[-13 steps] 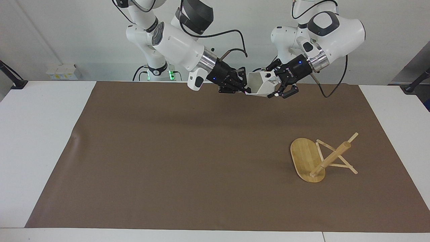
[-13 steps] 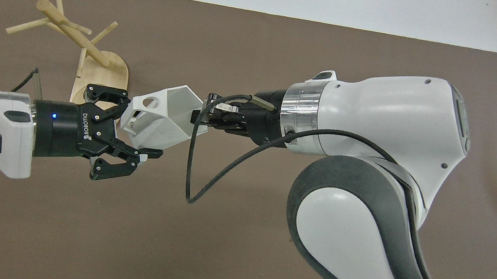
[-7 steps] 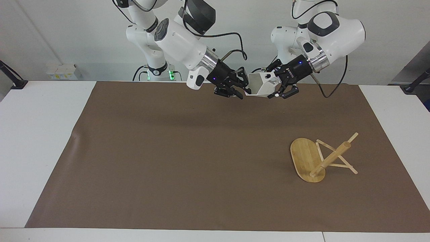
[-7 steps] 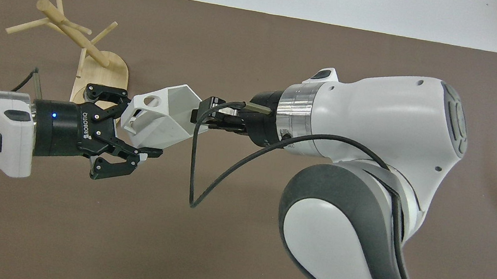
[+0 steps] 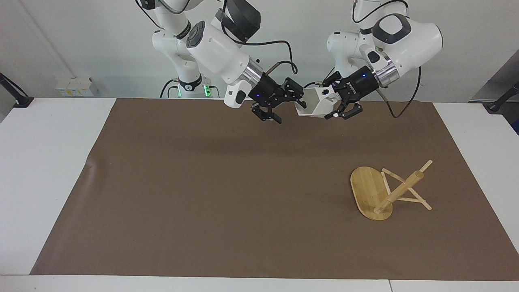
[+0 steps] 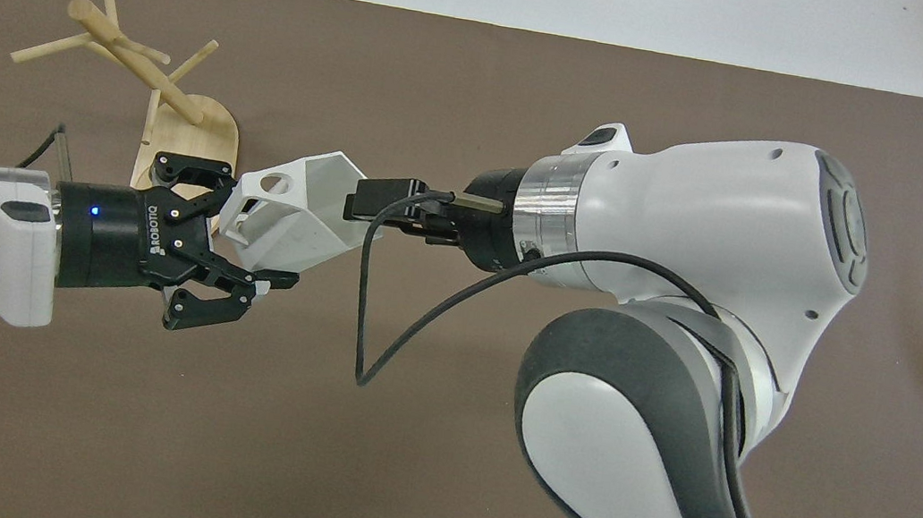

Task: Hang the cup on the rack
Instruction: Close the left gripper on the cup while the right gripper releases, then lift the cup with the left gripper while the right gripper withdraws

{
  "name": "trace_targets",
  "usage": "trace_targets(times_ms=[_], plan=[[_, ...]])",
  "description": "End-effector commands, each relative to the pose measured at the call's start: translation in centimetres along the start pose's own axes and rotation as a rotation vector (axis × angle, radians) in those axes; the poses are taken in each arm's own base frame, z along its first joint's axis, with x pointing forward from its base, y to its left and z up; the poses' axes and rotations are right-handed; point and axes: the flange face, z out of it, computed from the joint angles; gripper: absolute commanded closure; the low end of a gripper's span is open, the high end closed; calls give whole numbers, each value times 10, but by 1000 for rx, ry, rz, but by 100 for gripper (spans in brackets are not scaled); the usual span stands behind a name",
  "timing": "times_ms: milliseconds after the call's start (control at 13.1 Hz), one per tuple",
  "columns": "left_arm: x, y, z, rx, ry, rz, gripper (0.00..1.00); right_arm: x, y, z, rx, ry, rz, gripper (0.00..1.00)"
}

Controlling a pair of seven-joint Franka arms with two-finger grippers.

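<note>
Left gripper (image 5: pixel 330 101): my fingers are clamped on the handle end of the cup (image 5: pixel 312 106), held in the air with its open mouth toward my right gripper (image 5: pixel 288 108). The right fingers are spread apart, and one tip sits just beside the cup's rim.

Hazards:
- That right fingertip may catch the rim on withdrawal and twist the cup in my left grip, since the angled facets give little seating.
- The rack (image 5: pixel 371 190) stands upright on the mat (image 5: pixel 202 182), well below and apart from my left fingers. Its pegs point sideways, so a hung cup may slide off.

Change from one second ago: my right fingers were closed on the rim, and they have since opened and rotated.
</note>
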Motion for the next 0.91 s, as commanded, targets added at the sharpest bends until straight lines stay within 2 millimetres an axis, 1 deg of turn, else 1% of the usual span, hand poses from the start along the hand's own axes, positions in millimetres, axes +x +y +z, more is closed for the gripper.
trace_targets(times_ms=[0,76,228,305,381,457,533,609,685,762,838], plan=[[1,3,-4,20,26,-10,81,11,12,-32,-14,9,70,0],[1,2,-5,24,27,-11,81,14,14,-55,-8,11,103,0],[1,-1,-6,38,30,-15,81,16,30,-97,-42,23,131,0],[0,-1,-7,44,32,-16,80,19,43,-116,-68,22,150,0],[-2,-5,-9,48,31,-25,80,19,61,-133,-99,-1,167,0],[-6,-10,-14,66,32,-33,82,21,80,-146,-145,-12,180,0],[-7,-14,-17,84,32,-40,86,24,100,-159,-233,-14,158,0],[-8,-17,-18,110,33,-43,88,22,115,-167,-329,-31,96,0],[-10,-21,-20,127,31,-69,94,19,130,-170,-442,-53,22,0],[-14,-24,-24,141,20,-125,99,17,142,-177,-551,-65,-11,0],[-15,-26,-25,158,-18,-174,100,16,152,-185,-630,-67,-15,0]])
